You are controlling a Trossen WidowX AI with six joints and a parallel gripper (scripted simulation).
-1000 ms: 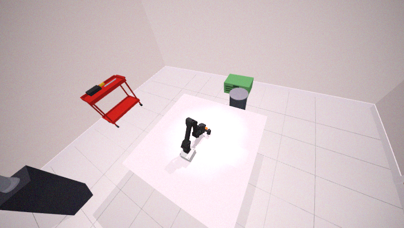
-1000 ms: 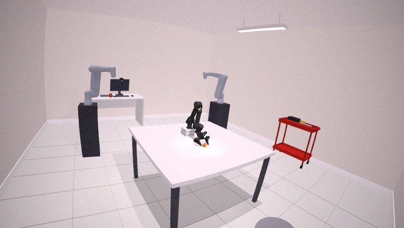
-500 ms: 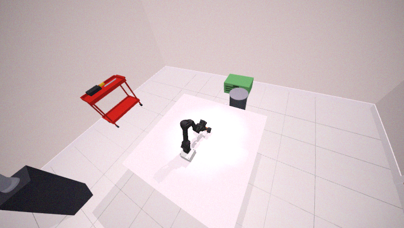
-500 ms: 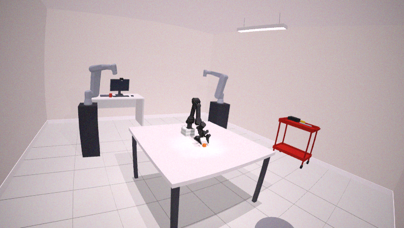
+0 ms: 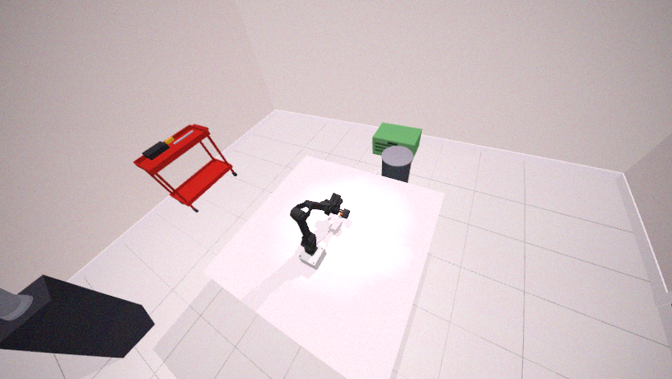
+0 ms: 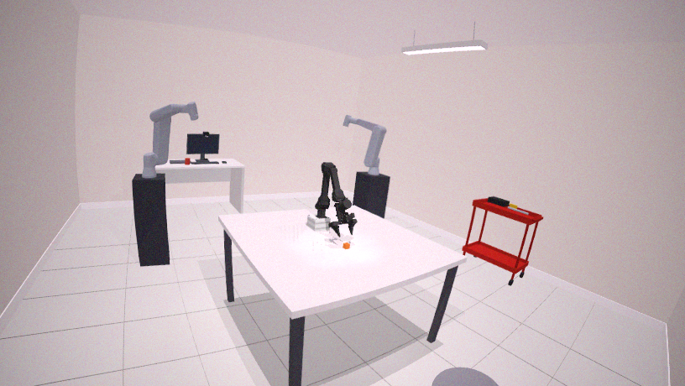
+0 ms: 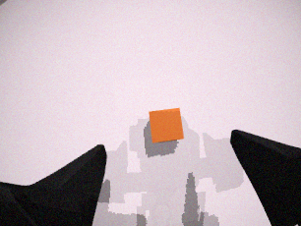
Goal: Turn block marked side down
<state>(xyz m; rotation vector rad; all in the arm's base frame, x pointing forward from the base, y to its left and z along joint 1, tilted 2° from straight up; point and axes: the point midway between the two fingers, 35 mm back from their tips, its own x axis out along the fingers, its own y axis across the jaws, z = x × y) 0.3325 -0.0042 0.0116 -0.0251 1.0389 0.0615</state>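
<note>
The orange block [image 5: 341, 214] [image 6: 346, 246] [image 7: 166, 126] rests on the white table [image 5: 376, 320] [image 6: 297, 287] [image 7: 69, 64]. In the wrist view its plain orange top faces the camera, turned slightly, and a grey shadow lies beside it. No mark shows on the visible faces; the other sides are hidden. My gripper [image 6: 345, 235] [image 7: 170, 144] is open and empty. It hangs above the table and the block, with the fingers wide apart. In the wrist view the block appears between the two fingers, slightly beyond their tips, and neither finger touches it.
The arm's white base [image 5: 312, 258] [image 6: 317, 222] stands on the table. Off the table are a red cart [image 5: 202, 181] [image 6: 496, 257], a green cabinet [image 5: 399, 133] and a dark bin with a grey top [image 5: 397, 155]. Two grey arms [image 6: 162, 138] [image 6: 375, 143] stand on black pedestals behind.
</note>
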